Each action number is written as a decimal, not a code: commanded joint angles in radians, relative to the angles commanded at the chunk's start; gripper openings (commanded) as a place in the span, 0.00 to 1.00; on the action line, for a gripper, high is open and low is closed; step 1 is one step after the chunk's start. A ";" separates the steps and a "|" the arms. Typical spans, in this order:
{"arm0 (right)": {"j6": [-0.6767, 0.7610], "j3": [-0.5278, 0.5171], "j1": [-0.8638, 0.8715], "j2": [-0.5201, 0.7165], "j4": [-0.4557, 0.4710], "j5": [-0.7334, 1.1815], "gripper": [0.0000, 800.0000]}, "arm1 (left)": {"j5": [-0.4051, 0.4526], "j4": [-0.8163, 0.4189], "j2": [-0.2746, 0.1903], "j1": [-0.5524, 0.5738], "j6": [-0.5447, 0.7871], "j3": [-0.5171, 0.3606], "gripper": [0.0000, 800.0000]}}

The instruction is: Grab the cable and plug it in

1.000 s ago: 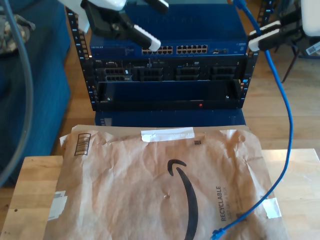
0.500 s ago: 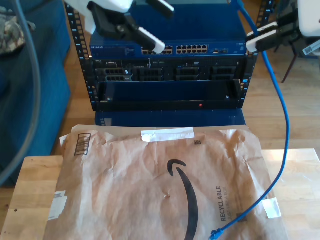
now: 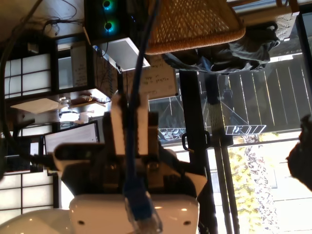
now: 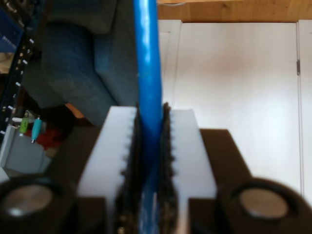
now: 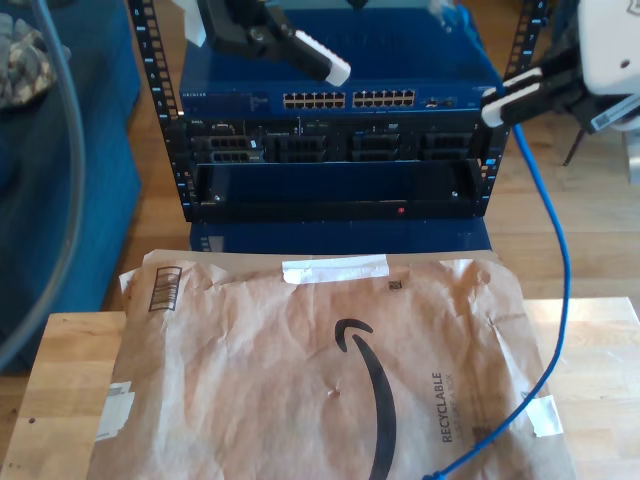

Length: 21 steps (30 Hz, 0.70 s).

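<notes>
In the first wrist view, the cable runs lengthwise between the two white fingers of my first gripper. One of its plugs lies behind the jaws, close to the camera. I cannot tell whether the jaws pinch the cable or merely flank it.

In the second wrist view, the jaws of my second gripper are clamped on the cable, which runs straight out ahead of them.

In the exterior view, my second gripper grips the cable just off the rack. Below the jaws the cable hangs in a long curve to the paper envelope on the table. Above them it rises out of view.

A second ago these jaws sat higher and farther from the rack. They have since eased down and in toward its near post. The cable's loose end still lies on the envelope. The other arm has lifted and swung inward above the row of ports.

I judge this to be the carry toward the ports. Nothing is plugged in yet.
</notes>
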State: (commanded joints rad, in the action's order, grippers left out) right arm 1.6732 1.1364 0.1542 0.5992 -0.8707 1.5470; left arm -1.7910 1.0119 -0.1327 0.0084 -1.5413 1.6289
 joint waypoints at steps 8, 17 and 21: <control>-0.002 -0.002 -0.034 -0.012 0.002 0.000 0.01 | -0.028 0.064 0.002 0.000 0.000 0.003 0.99; 0.000 -0.002 -0.081 -0.049 0.005 -0.008 0.01 | -0.041 0.091 0.002 -0.002 -0.002 0.008 0.99; 0.000 0.002 -0.084 -0.055 0.005 -0.011 0.01 | -0.043 0.091 0.002 -0.002 -0.003 0.005 0.98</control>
State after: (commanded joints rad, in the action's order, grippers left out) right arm 1.6732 1.1379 0.0698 0.5439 -0.8661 1.5363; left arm -1.8339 1.1024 -0.1312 0.0069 -1.5443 1.6335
